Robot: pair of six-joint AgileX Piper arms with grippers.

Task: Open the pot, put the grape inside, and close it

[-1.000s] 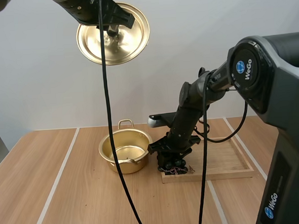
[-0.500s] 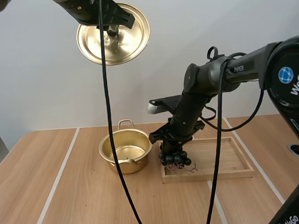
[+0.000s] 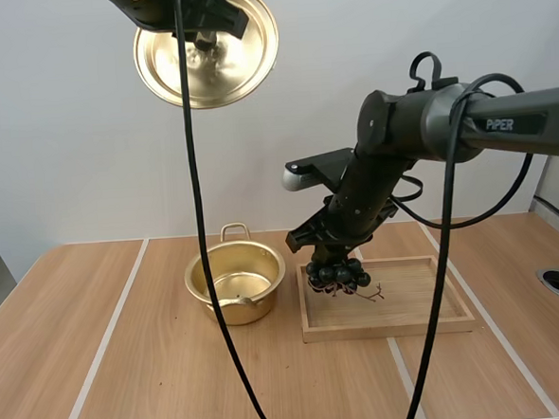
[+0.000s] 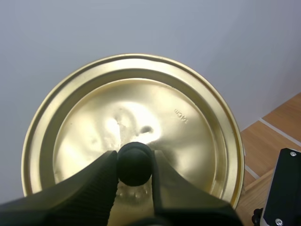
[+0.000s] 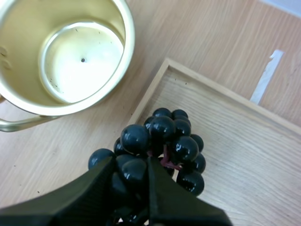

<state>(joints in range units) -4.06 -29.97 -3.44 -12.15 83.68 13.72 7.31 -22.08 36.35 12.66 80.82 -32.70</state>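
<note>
Lab test bench: robot arm point(image 3: 417, 125) over wood table point(image 3: 158, 388), white tape lines point(image 3: 101, 344), bare wall point(image 3: 68, 165).

Right gripper point(image 5: 130, 170) pinches grapes point(image 5: 162, 133) over tray point(image 5: 237, 141)

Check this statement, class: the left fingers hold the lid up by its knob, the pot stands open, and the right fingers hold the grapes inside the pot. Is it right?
Not quite. The right fingers hold the grapes over the wooden tray's corner, beside the pot, not inside it; the right wrist view shows the pot empty. The rest stands.
</note>
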